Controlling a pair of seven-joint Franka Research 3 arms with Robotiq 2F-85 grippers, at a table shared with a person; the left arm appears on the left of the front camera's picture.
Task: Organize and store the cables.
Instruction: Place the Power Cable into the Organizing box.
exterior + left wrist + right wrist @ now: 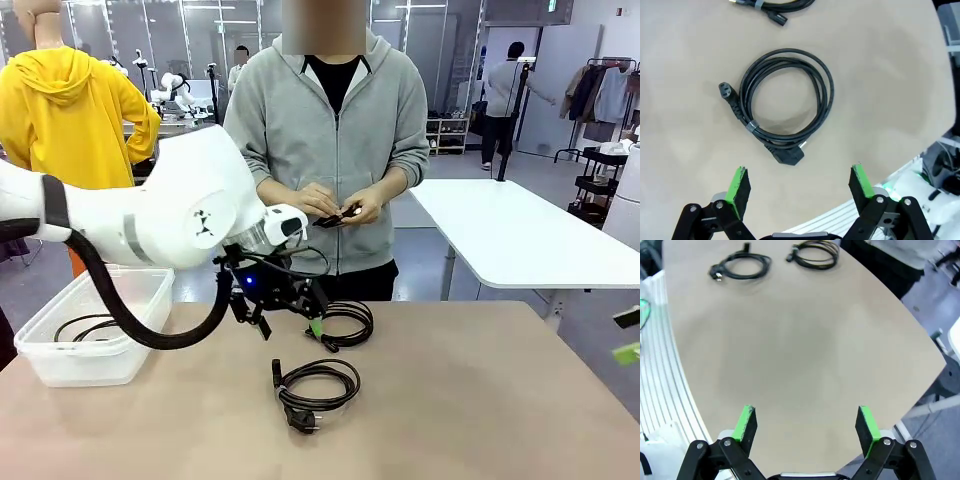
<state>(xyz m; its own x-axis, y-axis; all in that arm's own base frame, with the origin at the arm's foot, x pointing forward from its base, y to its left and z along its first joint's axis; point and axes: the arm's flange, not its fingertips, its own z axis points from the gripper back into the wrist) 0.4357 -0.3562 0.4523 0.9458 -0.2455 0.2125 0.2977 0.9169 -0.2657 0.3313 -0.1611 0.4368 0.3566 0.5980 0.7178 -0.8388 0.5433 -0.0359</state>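
Two cables lie on the tan table as round black coils: a near coil with a black plug, and a far coil by the far edge. My left gripper hangs open well above the table short of the near coil, touching nothing. In the left wrist view the near coil lies ahead of the open left gripper, and the far coil sits at the top edge. My right gripper is open and empty over bare table, well away from both coils. Its green pads peek in at the right edge.
A clear plastic bin stands at the table's left edge with a black cable inside. A person in a grey hoodie stands at the far side, both hands holding a small dark item. A white table stands behind on the right.
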